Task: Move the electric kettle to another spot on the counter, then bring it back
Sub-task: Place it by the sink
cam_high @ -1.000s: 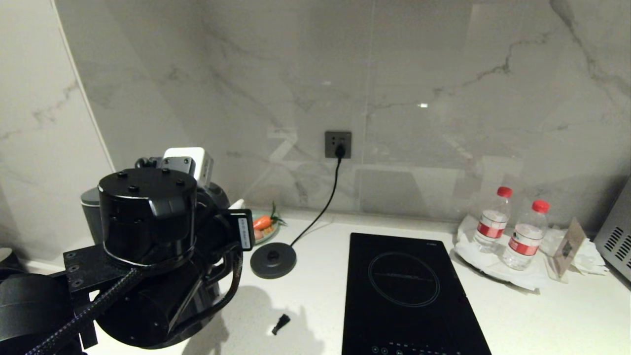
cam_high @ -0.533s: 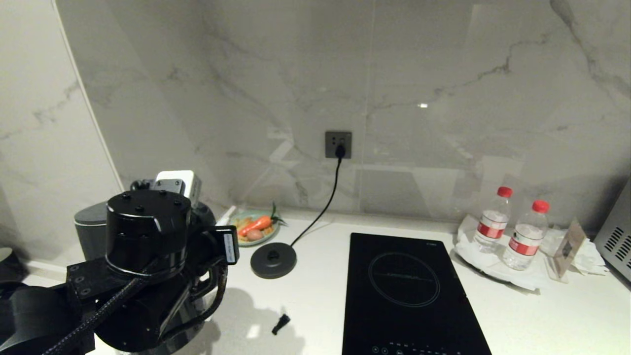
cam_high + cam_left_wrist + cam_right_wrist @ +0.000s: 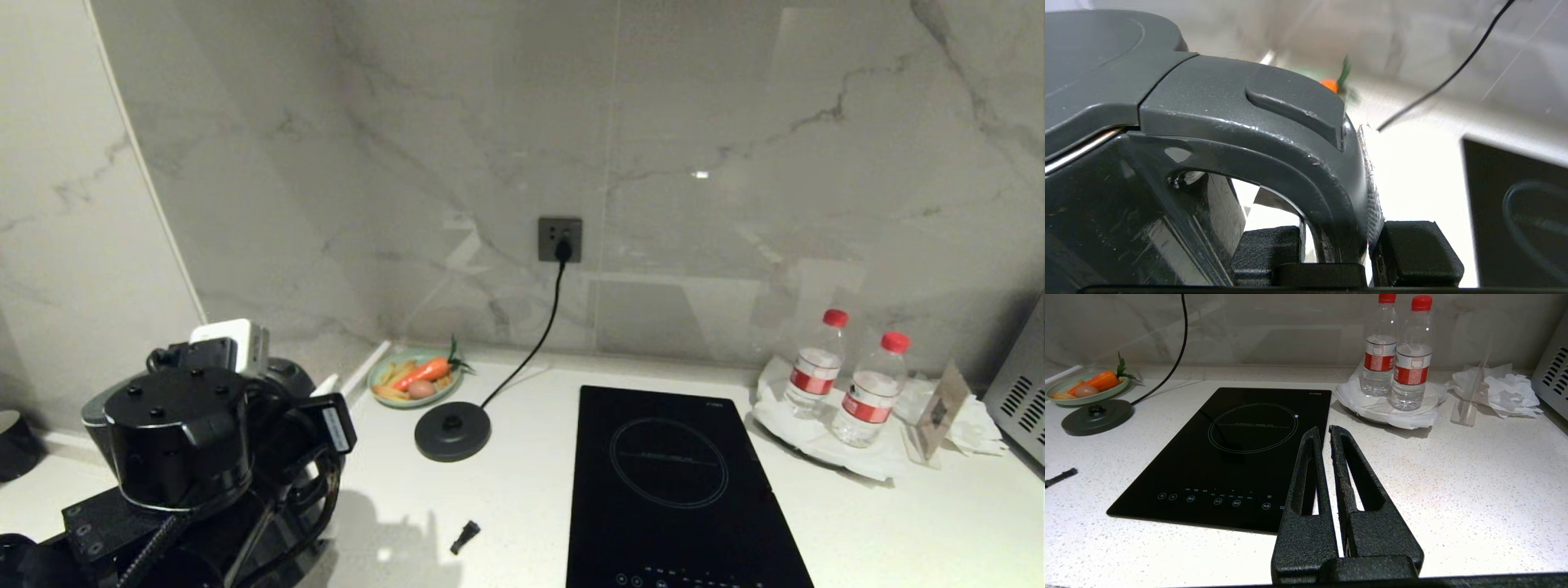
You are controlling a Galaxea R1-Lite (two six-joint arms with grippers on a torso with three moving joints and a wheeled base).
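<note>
The electric kettle (image 3: 1167, 134) fills the left wrist view: glossy dark body, flat lid, big loop handle (image 3: 1290, 134). My left gripper (image 3: 1343, 249) is shut on that handle, with one finger (image 3: 1267, 249) inside the loop and the other outside it. In the head view my left arm (image 3: 180, 433) sits low at the far left over the white speckled counter (image 3: 506, 498) and hides most of the kettle; only a sliver of its lid (image 3: 94, 412) shows. My right gripper (image 3: 1323, 435) is shut and empty, hovering over the counter by the cooktop's right edge.
The kettle's round base disc (image 3: 452, 430) with its cord sits left of the black cooktop (image 3: 678, 482). A plate of carrot (image 3: 412, 377) is behind it. A small black piece (image 3: 465, 536) lies near the front. Two water bottles (image 3: 816, 363) stand at the right.
My left arm, still gripping the kettle, has moved left and lower in the head view, uncovering the plate of carrot. Nothing else has moved.
</note>
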